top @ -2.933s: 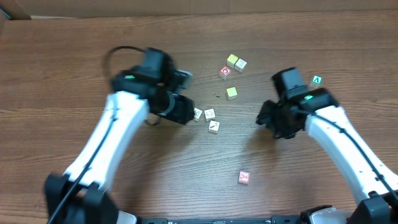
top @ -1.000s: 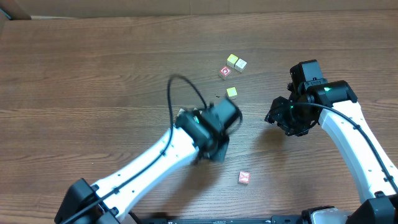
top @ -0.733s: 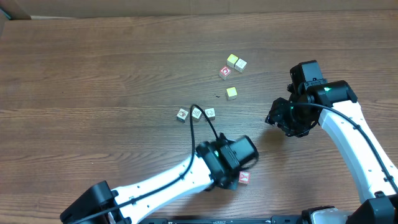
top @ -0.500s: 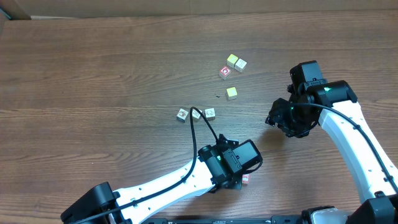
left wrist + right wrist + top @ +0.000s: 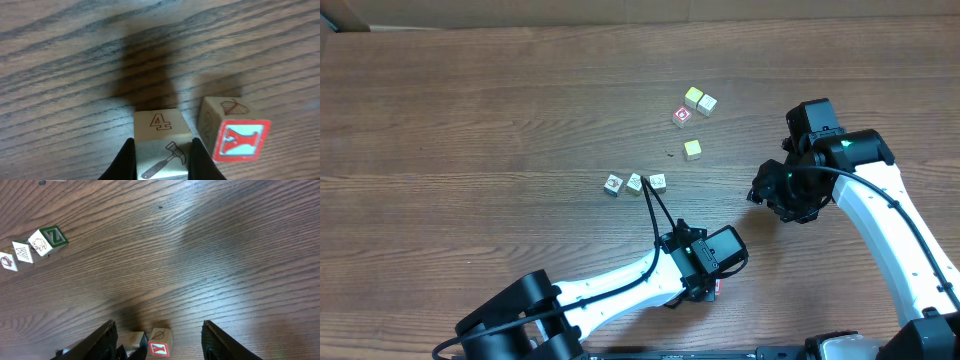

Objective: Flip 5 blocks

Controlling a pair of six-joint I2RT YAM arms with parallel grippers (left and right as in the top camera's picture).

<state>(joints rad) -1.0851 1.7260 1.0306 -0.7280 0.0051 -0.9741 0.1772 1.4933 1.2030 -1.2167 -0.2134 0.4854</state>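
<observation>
My left gripper [image 5: 162,156] is shut on a pale block [image 5: 161,131] with a "4" and a hammer on its faces. It sits just left of a block with a red-framed Y face [image 5: 235,135], a small gap between them. Overhead, the left gripper [image 5: 705,283] covers the held block, and only a red edge of the Y block [image 5: 715,291] shows. Three more blocks stand in a row [image 5: 634,183] at mid-table. My right gripper [image 5: 775,195] hangs open above the table to the right. Its view [image 5: 159,327] looks down on the Y block [image 5: 159,343].
A red-marked cube [image 5: 682,116], a yellow-topped cube, a white one and another yellow cube [image 5: 692,149] lie toward the back. The row, its end block bearing a green Z [image 5: 47,240], shows at the upper left of the right wrist view.
My left arm swung from mid-table down to the front, carrying its block, and settled beside the red Y block. That uncovered the row of three. The right arm has hardly moved.
</observation>
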